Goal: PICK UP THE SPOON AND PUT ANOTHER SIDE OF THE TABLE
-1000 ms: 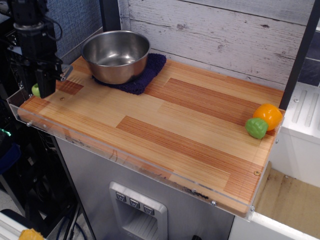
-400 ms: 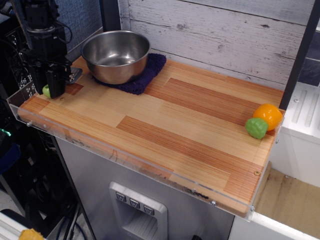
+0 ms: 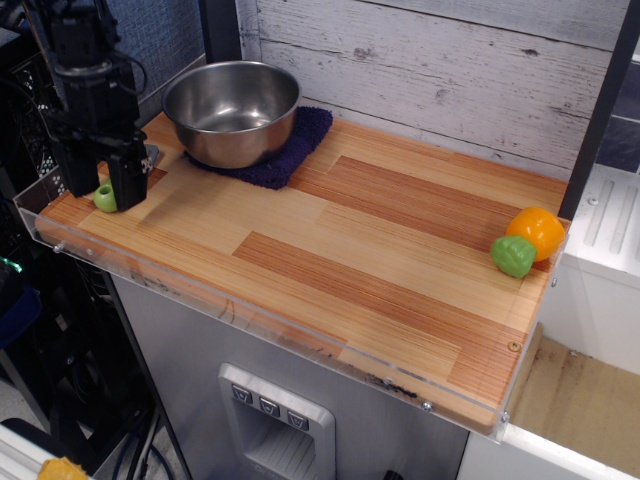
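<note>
Fingers (image 3: 112,192) open to let go of the spoon (image 3: 105,197) at left; next, leave it on the surface (image 3: 380,250).

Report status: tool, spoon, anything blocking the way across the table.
Black tool opening around small green-handled toy spoon, at left end of striped wooden table. Steel bowl on dark blue cloth close behind. Orange and green toy vegetable at far right edge.
</note>
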`<state>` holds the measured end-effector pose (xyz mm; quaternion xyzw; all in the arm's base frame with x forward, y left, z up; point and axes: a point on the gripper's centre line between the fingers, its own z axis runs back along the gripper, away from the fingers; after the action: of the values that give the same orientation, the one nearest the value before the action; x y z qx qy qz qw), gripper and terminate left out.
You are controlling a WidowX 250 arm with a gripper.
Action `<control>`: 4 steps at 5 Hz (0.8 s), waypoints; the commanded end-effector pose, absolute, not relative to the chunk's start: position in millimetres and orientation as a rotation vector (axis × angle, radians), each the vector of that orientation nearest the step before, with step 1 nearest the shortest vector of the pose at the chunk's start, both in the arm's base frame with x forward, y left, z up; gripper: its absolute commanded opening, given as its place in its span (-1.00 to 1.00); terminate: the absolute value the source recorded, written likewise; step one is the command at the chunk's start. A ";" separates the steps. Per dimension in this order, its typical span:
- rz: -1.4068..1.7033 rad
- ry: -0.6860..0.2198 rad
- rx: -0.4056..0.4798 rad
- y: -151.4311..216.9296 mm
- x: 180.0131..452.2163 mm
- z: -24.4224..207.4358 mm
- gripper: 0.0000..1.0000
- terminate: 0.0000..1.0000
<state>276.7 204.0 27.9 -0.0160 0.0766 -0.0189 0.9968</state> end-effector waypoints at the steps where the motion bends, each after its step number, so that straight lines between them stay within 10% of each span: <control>1: -0.037 -0.025 0.031 191.6 257.6 103.8 1.00 -1.00; 4: 0.019 -0.063 -0.079 122.1 264.6 140.8 1.00 -1.00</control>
<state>267.5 119.4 123.2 -0.0522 -0.0045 0.0101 0.9986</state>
